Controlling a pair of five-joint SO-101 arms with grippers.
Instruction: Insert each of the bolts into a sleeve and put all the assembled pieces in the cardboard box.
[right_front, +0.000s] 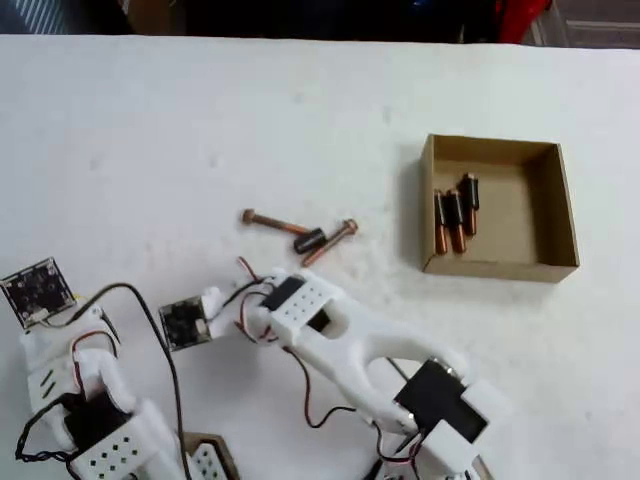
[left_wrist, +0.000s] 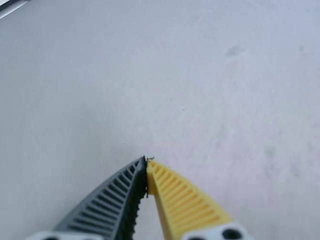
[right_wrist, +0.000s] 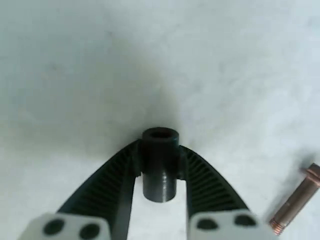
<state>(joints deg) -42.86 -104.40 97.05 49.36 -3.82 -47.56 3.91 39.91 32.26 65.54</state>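
- Sleeve — black, upright, clamped between the fingers of the right claw.
- Copper bolt lies on the white surface beside that claw, not touching it.
- Left claw — tips pressed together, holding nothing.

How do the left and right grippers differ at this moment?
The left gripper is shut on nothing, its tips touching. The right gripper is shut on a black sleeve, which stands between its fingers and holds them apart. The left gripper has one grey finger and one yellow finger, while the right gripper's fingers are both black. Both have ribbed inner faces and sit over the white table.
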